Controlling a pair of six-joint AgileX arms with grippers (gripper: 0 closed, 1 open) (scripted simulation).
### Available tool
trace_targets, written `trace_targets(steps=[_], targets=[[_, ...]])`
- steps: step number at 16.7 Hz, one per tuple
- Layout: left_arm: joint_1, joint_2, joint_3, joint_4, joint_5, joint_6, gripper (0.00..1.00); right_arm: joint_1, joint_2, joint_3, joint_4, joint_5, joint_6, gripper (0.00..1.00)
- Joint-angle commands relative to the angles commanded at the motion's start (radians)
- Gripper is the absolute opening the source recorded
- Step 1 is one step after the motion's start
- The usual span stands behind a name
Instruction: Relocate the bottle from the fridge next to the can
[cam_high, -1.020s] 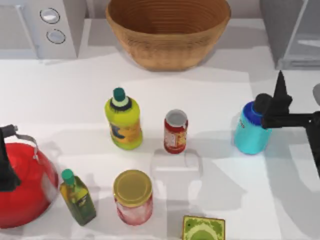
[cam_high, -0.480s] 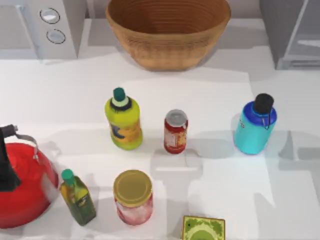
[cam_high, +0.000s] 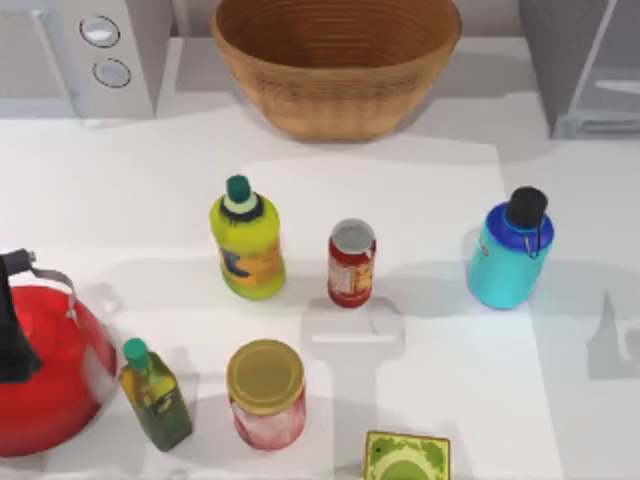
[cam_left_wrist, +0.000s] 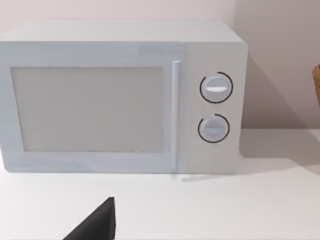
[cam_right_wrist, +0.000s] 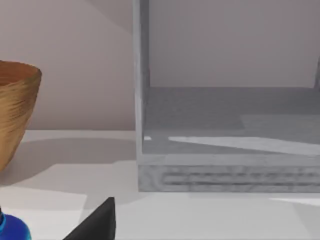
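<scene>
The bottle stands upright on the white tabletop, outside the fridge. It is to the right of the can, with a clear gap of bare tabletop between them, and roughly level with it. Nothing holds the bottle; its black cap points up and the thin strap hangs at its side.

I take the can as the landmark. To the left of the can, near it, stands a yellow-green bottle with a dark green cap. In front of the can and a little left is a glass jar with a gold lid. Further left of the jar is a small dark-green square bottle, and beyond it a red kettle at the left edge. In front of the can, slightly right, a green box lies at the near edge. Behind the can is a large wicker basket. Far behind and left of the can is the white microwave; far behind and right is the fridge, with its interior open.

The left wrist view looks at the microwave; the right wrist view looks into the fridge. In each a dark tip shows at the lower edge, so for both the left and the right jaws I cannot tell if they are open or closed.
</scene>
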Motion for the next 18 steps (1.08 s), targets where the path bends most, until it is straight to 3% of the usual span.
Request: trace_targets(steps=[10, 13, 18], targets=[[0.000, 0.000, 0.000, 0.000, 0.000, 0.000, 1.00, -0.005, -0.059, 0.047, -0.074, -0.001, -0.001, 1.00], [0.000, 0.000, 0.000, 0.000, 0.000, 0.000, 1.00, -0.007, -0.161, 0.131, -0.234, 0.000, -0.001, 1.00], [0.000, 0.000, 0.000, 0.000, 0.000, 0.000, 1.00, -0.005, -0.384, 0.313, -0.655, -0.004, -0.001, 1.00]])
